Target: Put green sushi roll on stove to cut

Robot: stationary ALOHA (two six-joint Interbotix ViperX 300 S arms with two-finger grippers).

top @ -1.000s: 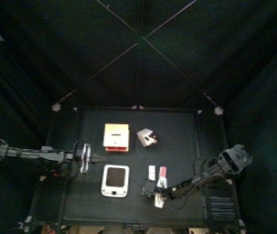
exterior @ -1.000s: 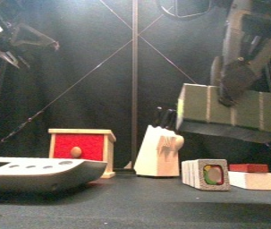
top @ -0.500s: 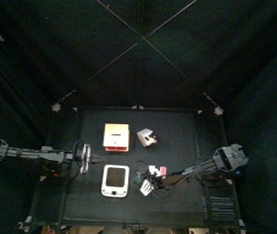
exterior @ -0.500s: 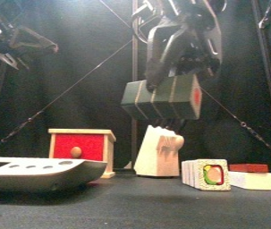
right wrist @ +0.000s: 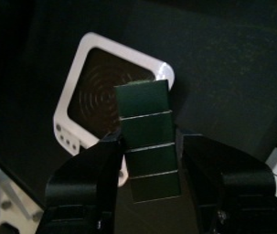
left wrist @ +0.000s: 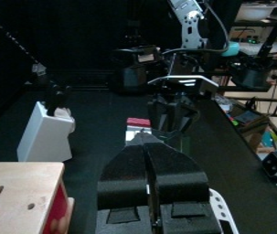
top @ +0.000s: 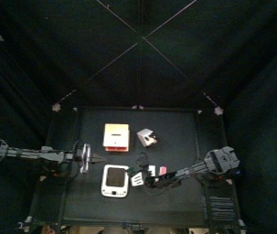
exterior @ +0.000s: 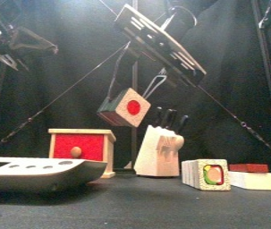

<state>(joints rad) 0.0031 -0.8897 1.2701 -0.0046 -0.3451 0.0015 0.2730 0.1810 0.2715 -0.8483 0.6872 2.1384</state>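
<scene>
The right gripper (right wrist: 151, 164) holds the green sushi roll (right wrist: 147, 137) between its jaws, in the air above the stove (right wrist: 110, 96), near that white panel's edge. On the table past the stove's right side lie more sushi pieces (exterior: 206, 173), and the knife block (exterior: 159, 150) and the orange-and-cream box (top: 116, 137) stand behind it. The left gripper (left wrist: 162, 174) rests with its jaws pressed together, left of the stove.

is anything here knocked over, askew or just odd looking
Nothing looks spilled or toppled. The one odd thing: the right gripper holds a dark green sushi roll in the air above the white stove, while other sushi pieces sit upright on the table.
</scene>
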